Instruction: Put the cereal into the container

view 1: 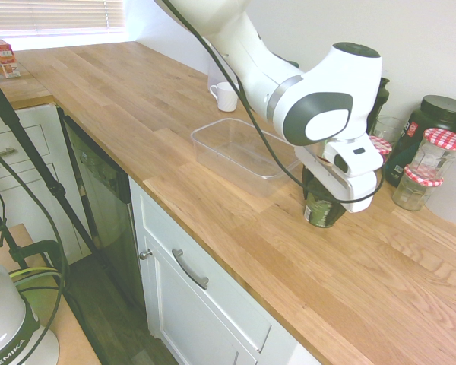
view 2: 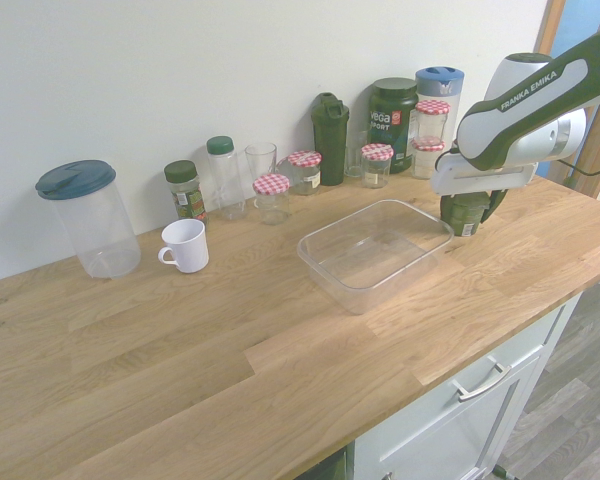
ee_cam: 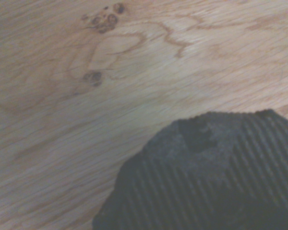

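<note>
Cereal (view 1: 323,211) directly below gripper (view 2: 470,207) | can't tell how far it's open or whether it grips | I'd confirm a square hold, lift clear of container (view 2: 356,297) rim alongside, lower gently

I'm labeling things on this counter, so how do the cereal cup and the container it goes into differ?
The cereal cup is dark green, while the container is clear plastic. The cup is small and squat; the container is shallow and much wider. The cup is at the gripper, whereas the container sits apart from it. Both are on the wooden counter side by side.
</note>
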Controlling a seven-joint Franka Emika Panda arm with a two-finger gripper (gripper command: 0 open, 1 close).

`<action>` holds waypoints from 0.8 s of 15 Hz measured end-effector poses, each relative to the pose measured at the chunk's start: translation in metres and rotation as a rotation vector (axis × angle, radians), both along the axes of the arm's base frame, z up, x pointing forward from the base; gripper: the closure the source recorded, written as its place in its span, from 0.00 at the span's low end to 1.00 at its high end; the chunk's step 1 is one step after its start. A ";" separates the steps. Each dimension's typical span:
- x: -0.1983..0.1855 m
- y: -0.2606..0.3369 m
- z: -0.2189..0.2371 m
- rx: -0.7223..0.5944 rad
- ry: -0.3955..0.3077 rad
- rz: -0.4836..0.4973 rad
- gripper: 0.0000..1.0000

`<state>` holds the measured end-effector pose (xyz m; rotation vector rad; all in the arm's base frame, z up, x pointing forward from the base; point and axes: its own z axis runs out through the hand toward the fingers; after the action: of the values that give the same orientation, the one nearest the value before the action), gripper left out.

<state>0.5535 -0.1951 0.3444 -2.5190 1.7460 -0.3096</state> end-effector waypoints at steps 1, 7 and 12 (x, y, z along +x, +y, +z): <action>0.002 -0.001 -0.003 0.002 0.002 -0.002 1.00; 0.007 -0.003 -0.002 0.006 -0.007 -0.012 1.00; 0.016 -0.002 0.018 0.004 -0.027 -0.006 1.00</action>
<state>0.5693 -0.1970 0.3629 -2.4957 1.7431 -0.3387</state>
